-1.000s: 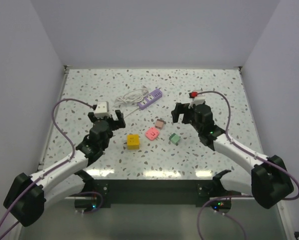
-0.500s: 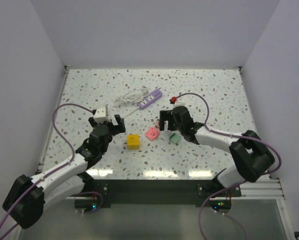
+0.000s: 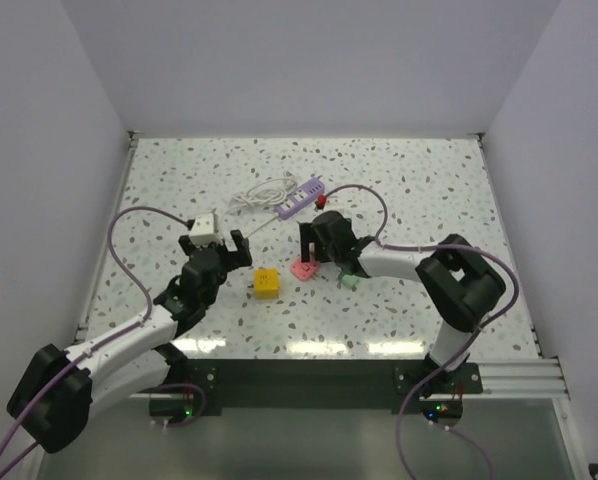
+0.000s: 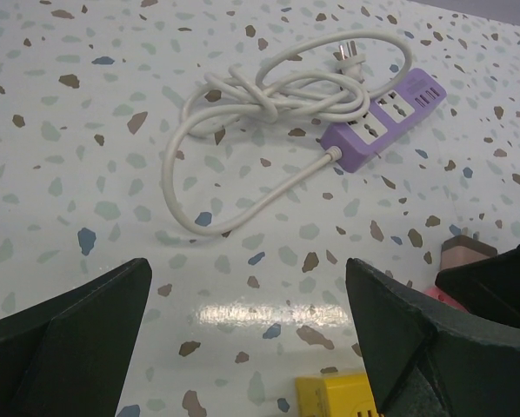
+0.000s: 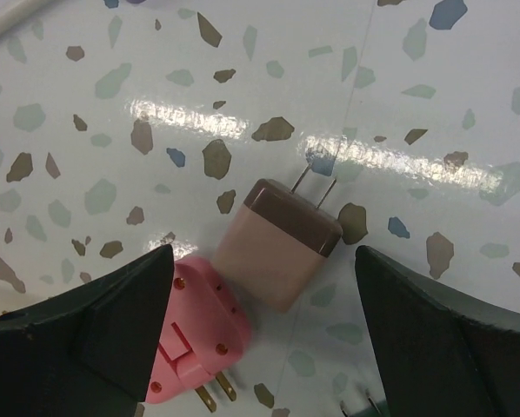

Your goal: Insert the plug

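The purple power strip (image 3: 305, 196) with its coiled white cord (image 3: 262, 194) lies at the back middle of the table; it also shows in the left wrist view (image 4: 383, 116). A tan plug with a brown cap (image 5: 282, 241) lies flat, touching a pink plug (image 5: 195, 334). My right gripper (image 5: 264, 252) is open and hovers over the tan plug, one finger on each side, in the right wrist view. My left gripper (image 3: 219, 245) is open and empty, left of the yellow plug (image 3: 266, 283).
A green plug (image 3: 349, 281) lies just right of the pink plug (image 3: 305, 268); only its prongs (image 5: 360, 404) show in the right wrist view. The yellow plug (image 4: 338, 395) sits near the left gripper's right finger. White walls enclose the table.
My right gripper has swung left from the right side of the table to over the tan and pink plugs. My left gripper has edged slightly lower.
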You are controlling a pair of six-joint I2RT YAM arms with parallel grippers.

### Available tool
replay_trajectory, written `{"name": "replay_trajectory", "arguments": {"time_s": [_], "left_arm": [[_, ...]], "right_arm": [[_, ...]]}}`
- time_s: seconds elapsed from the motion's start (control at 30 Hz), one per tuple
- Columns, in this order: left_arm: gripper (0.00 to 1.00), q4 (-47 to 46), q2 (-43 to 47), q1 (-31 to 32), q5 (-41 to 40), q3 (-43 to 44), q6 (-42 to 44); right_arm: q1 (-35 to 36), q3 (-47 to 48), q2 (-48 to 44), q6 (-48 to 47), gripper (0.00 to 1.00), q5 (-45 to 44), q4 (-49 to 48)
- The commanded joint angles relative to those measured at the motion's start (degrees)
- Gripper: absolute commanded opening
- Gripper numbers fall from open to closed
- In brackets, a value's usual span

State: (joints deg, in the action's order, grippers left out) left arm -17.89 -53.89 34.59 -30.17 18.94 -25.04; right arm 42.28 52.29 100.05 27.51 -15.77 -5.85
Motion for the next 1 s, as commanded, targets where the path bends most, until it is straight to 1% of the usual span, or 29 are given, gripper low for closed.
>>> {"name": "replay_trajectory", "arguments": {"time_s": [0.0,0.13,0.2,0.3,0.4,0.47,0.53,0.6,0.63,0.7,0.73,0.8,0.83,0.87,0.93,0.97], "left_arm": [[1.0,-1.97,0.1,0.22,-0.24,-0.48,-1.24],[1.0,-2.24,0.27,0.22,0.29,-0.66,-1.15],[1.0,-2.5,0.54,0.22,0.38,-0.92,-1.07],[1.0,-2.68,0.8,0.22,0.29,-1.01,-0.89],[1.0,-2.94,1.15,0.3,0.47,-1.36,-0.72],[1.0,-3.03,1.42,0.3,0.47,-1.36,-0.71],[1.0,-3.03,1.68,0.22,0.9,-1.45,-0.45],[1.0,-3.29,2.29,0.3,1.43,-1.71,-0.19],[1.0,-3.55,2.73,0.22,2.56,-1.8,-0.1],[1.0,-4.43,3.26,0.22,4.24,-1.98,0.42],[1.0,-4.78,3.52,0.22,6.51,-1.89,0.69],[1.0,-5.75,3.53,0.22,9.59,-1.45,1.39],[1.0,-6.01,3.18,0.3,13.0,-1.27,1.48],[1.0,-6.45,3.0,0.22,14.77,-0.92,1.57],[1.0,-6.63,2.21,0.22,19.68,0.13,1.48],[1.0,-6.28,2.12,0.22,20.85,0.48,1.31]], "right_arm": [[0.69,2.99,2.07,2.2,0.88,-3.56,2.5],[0.78,3.69,2.61,1.85,0.85,-5.93,3.74],[0.78,3.69,2.52,1.41,0.8,-7.17,4.09],[0.78,3.69,2.52,0.01,0.65,-7.52,4.0],[0.78,3.08,2.34,-1.58,0.56,-7.35,2.69],[0.78,3.08,2.43,-2.63,0.54,-7.08,2.16],[0.78,3.17,2.52,-4.03,0.48,-6.3,1.63],[0.78,3.17,2.34,-7.02,0.42,-5.77,0.84],[0.78,2.91,2.08,-8.16,0.35,-5.68,0.49],[0.7,2.29,0.68,-12.81,0.31,-5.15,-1.88],[0.7,0.9,-0.2,-14.4,0.29,-4.19,-3.28],[0.7,-1.22,-3.96,-19.67,0.29,-1.82,-8.2],[0.7,-3.23,-5.12,-21.25,0.29,-0.24,-9.96],[0.78,-3.86,-6.09,-25.1,0.29,3.78,-12.32],[0.87,-5.44,-8.99,-27.24,0.29,8.72,-14.53],[0.96,-6.32,-10.13,-30.64,0.29,12.74,-15.59]]}}
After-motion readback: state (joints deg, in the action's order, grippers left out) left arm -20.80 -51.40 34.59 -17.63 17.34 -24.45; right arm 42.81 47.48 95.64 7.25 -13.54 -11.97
